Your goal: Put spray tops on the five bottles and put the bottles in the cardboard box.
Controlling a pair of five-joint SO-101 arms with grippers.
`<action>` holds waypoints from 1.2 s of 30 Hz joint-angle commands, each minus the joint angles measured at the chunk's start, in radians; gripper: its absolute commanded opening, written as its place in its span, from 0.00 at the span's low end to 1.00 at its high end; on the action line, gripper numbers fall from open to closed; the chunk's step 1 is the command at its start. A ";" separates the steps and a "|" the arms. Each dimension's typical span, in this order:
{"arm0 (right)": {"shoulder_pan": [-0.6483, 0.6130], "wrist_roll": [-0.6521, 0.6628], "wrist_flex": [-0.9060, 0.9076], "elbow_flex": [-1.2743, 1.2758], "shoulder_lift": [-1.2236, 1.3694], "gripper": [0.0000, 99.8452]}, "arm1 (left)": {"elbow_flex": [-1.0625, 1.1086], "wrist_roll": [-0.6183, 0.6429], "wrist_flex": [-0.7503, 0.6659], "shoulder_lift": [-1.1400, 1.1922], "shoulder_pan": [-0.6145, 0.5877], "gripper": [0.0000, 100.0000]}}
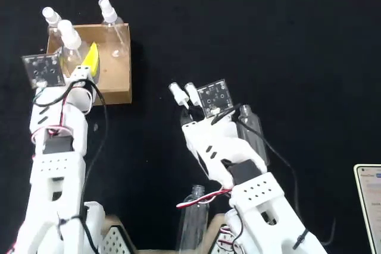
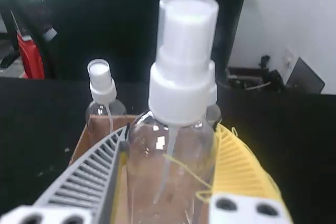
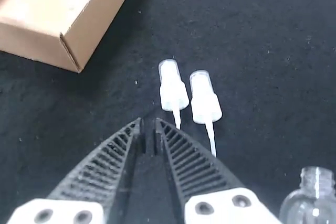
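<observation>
My left gripper (image 2: 172, 139) is shut on a clear bottle (image 2: 182, 72) with a white spray top, held upright over the cardboard box (image 1: 113, 75). From above, this held bottle (image 1: 69, 41) stands between the grey and yellow fingers of the left gripper (image 1: 82, 63). Two more capped bottles (image 1: 51, 21) (image 1: 109, 13) stand at the box's far side. My right gripper (image 3: 148, 131) is shut on nothing, just short of two loose spray tops (image 3: 172, 91) (image 3: 205, 101) lying on the black cloth. An uncapped bottle (image 1: 252, 128) lies beside the right arm, and another (image 1: 193, 217) near its base.
A white screen device (image 1: 369, 201) lies at the table's right edge. The box's near corner (image 3: 71, 51) sits on the cloth beyond the spray tops. Bare black cloth (image 1: 286, 46) covers the far right of the table.
</observation>
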 commanded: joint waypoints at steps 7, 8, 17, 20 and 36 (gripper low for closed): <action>-0.008 0.006 -0.031 -0.005 -0.015 0.03 | -0.067 0.000 -0.471 0.282 -0.010 0.19; -0.008 0.006 -0.031 -0.005 -0.015 0.03 | -0.071 0.000 -0.526 0.325 -0.010 0.19; -0.006 0.006 -0.031 -0.005 -0.015 0.03 | -0.214 0.005 -0.842 0.756 -0.016 0.19; -0.005 0.006 -0.031 -0.005 -0.015 0.03 | -0.268 0.003 -0.925 0.878 -0.016 0.19; -0.005 0.006 -0.031 -0.005 -0.015 0.03 | -0.461 0.006 -1.051 1.221 -0.019 0.19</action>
